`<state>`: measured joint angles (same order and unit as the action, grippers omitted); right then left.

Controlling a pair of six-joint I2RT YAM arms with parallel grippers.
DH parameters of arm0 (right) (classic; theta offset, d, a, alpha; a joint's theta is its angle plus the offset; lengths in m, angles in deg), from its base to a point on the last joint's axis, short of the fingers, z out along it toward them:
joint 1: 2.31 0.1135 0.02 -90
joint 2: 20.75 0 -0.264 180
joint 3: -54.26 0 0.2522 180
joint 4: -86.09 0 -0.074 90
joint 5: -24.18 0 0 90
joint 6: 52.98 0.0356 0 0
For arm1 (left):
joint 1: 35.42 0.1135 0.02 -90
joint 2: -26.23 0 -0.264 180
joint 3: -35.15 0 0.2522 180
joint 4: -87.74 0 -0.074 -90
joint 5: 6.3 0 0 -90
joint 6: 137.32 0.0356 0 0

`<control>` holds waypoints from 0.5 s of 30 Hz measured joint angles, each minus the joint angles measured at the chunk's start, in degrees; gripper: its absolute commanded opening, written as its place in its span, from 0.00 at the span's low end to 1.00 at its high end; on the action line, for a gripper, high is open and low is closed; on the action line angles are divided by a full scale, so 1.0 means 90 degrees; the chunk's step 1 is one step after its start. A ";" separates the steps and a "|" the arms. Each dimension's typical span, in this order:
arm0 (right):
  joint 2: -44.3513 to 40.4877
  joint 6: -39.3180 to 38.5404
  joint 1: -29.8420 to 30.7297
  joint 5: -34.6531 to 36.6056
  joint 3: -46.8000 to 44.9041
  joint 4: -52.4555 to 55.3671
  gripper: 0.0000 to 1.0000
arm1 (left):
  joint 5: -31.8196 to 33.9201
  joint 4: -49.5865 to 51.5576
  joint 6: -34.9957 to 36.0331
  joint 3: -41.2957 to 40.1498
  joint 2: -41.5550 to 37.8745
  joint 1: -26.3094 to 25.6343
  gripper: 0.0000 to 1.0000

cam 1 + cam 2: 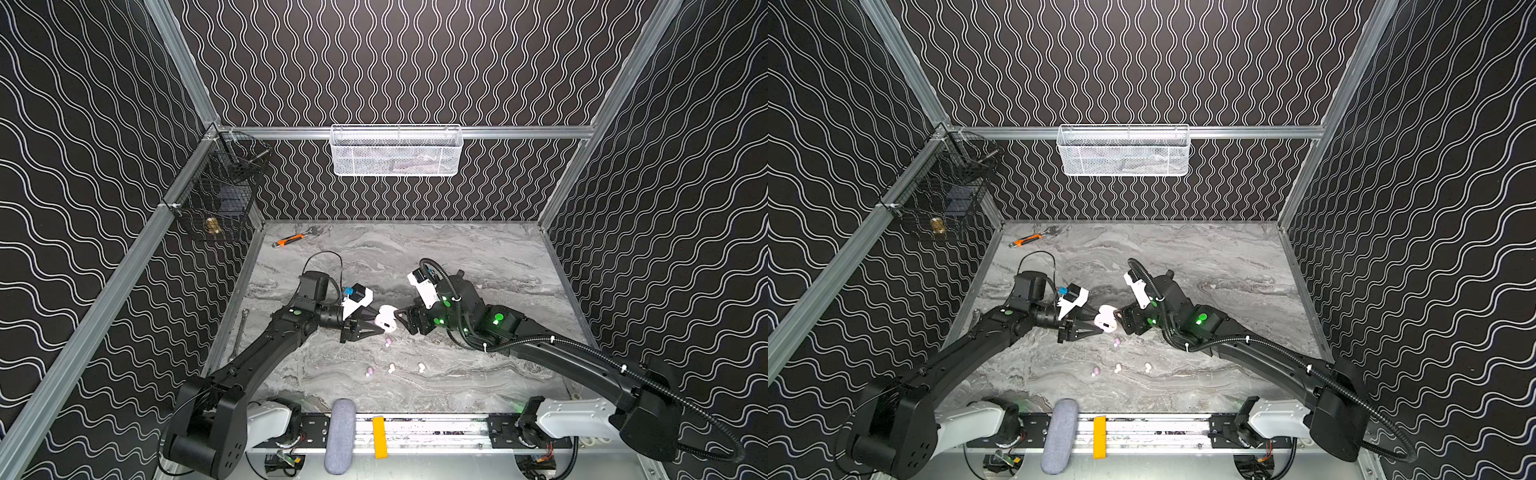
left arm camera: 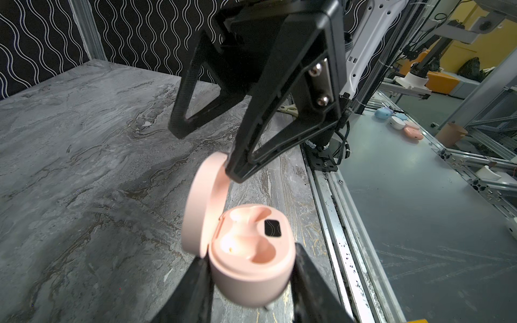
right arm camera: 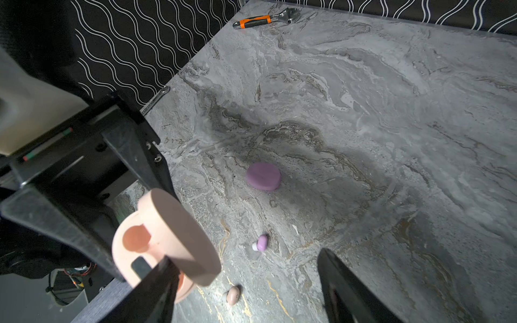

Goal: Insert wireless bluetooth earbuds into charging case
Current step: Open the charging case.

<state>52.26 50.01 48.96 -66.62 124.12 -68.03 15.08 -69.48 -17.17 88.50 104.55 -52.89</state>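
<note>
Above table [image 1: 478, 249], pink case [image 1: 387, 319] clamped in left pincer [image 1: 375, 323], right pincer [image 1: 400, 318] spread beside it, earbuds [image 1: 391, 368] loose nearby.

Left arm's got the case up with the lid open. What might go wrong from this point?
1. One fingertip of the right gripper sits at the rim of the lid. Pushing harder may twist the case in the left gripper, which pinches only its base.
2. A lilac earbud and a cream earbud lie loose close together, with a lilac case nearby. Picking a lilac one for this pale case would likely mismatch.
</note>
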 measured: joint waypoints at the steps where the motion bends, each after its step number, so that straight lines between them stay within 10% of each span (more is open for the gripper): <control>1: 0.0012 0.0000 -0.0002 0.0010 0.0012 0.0000 0.79 | 0.0000 0.0000 0.0002 0.0000 0.0000 0.0000 0.22; 15: 0.0097 -0.0066 -0.0090 -0.0121 0.0243 0.0189 0.79 | 0.0053 0.0114 0.0330 0.0015 -0.0070 -0.0034 0.24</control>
<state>53.14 49.42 48.15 -67.71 126.30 -66.33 15.56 -68.45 -14.19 88.64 103.92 -53.20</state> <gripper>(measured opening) 0.789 0.412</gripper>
